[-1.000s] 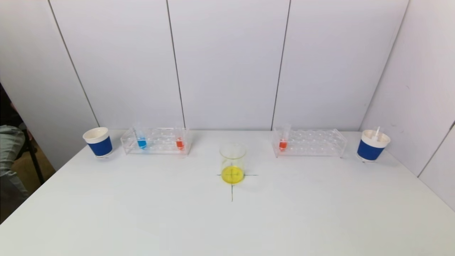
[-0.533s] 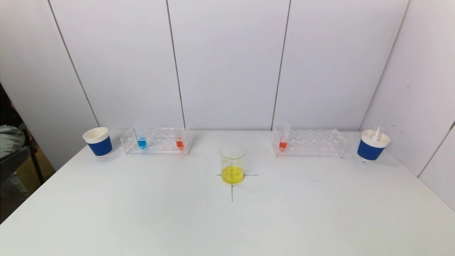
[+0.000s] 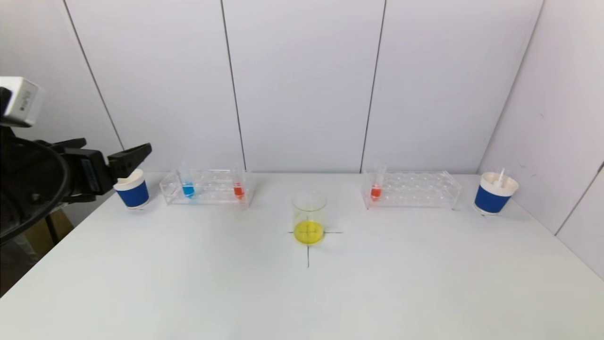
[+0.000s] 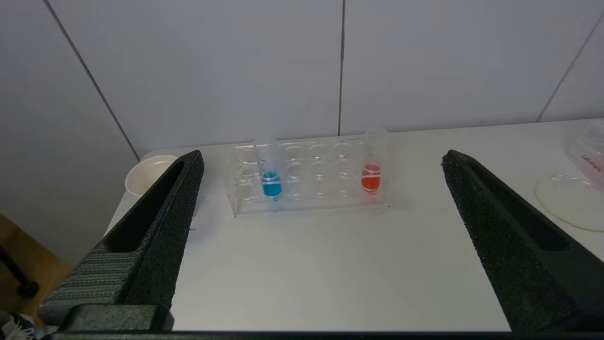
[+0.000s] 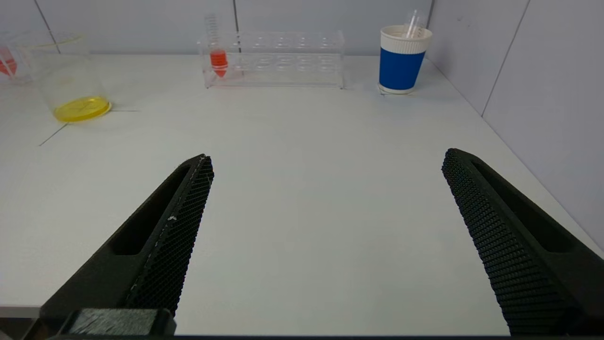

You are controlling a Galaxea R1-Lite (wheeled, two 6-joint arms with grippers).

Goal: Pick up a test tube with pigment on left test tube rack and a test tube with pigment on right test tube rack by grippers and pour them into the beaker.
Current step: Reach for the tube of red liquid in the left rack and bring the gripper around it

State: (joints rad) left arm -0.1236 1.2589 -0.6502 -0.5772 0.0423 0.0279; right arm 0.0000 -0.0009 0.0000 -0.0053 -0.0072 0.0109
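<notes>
Above the table's left edge, left gripper [image 3: 118,151] fingers wide apart, empty, right gripper [image 5: 325,160] likewise.

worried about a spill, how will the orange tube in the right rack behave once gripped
The orange test tube looks smooth and clear, so probably slippery and breakable under a hard squeeze. Only its tip holds liquid, so likely light. It stands open-topped in the right rack, so tilting early may spill.

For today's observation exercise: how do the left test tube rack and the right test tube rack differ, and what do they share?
The left test tube rack holds two filled tubes, a blue test tube and an orange-red test tube; the right test tube rack holds only one, orange-red. The left rack's tubes stand near opposite ends; the right rack's stands at the end nearer the beaker. Both racks are clear plastic, along the table's far edge.
</notes>
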